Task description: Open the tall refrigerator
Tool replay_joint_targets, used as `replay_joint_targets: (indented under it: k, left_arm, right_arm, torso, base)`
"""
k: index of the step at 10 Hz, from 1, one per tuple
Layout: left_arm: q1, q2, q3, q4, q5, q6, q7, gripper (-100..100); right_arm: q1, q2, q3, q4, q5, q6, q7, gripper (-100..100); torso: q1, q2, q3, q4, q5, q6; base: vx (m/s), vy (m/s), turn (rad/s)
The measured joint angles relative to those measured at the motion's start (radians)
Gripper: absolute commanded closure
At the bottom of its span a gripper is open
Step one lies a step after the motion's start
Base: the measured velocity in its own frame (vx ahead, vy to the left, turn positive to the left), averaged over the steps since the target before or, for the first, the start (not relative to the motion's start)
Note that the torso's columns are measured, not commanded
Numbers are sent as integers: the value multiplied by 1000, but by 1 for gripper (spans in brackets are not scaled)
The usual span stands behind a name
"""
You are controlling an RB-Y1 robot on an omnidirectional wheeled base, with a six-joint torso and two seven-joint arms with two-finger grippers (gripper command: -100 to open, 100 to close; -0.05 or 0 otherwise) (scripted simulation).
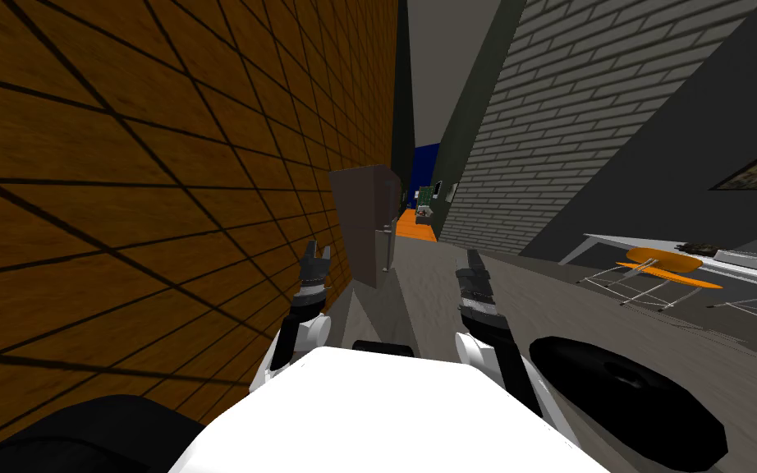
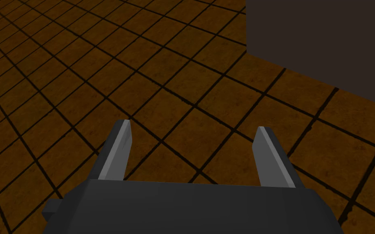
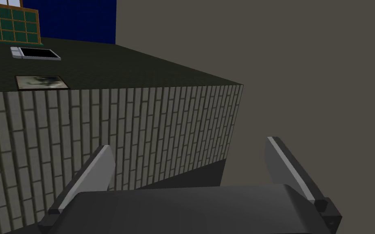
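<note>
Approach stage: the tall dark grey-brown refrigerator stands ahead against the brown tiled wall, well apart from both arms. The left gripper and right gripper are spread wide and empty. Next, I judge: drive closer and reach its pale vertical handle.

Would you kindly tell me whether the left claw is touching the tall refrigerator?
Apart. The left wrist view shows the left claw open before the brown tiled wall, the refrigerator well beyond it.
</note>
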Motion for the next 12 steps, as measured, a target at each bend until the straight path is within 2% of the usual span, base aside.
replay_joint_targets:
  k: [2, 9, 10, 12]
  left_arm:
    - [0, 0, 0, 0, 0, 0, 0, 0]
    - [0, 0, 0, 0, 0, 0, 0, 0]
    - [0, 0, 0, 0, 0, 0, 0, -100]
    - [-3, 45, 1, -9, 2, 21, 1, -100]
  right_arm:
    - [0, 0, 0, 0, 0, 0, 0, 0]
    - [0, 0, 0, 0, 0, 0, 0, 0]
    - [0, 0, 0, 0, 0, 0, 0, 0]
    - [0, 0, 0, 0, 0, 0, 0, 0]
  torso:
    - [0, 104, -209, 105, 0, 0]
    - [0, 618, -1234, 617, 0, 0]
    - [0, 691, -1382, 691, 0, 0]
    - [-1, 732, -1472, 733, 0, 0]
  base:
    - [0, 0, 0]
    - [0, 0, 0]
    - [34, -6, -14]
    - [72, -26, -20]
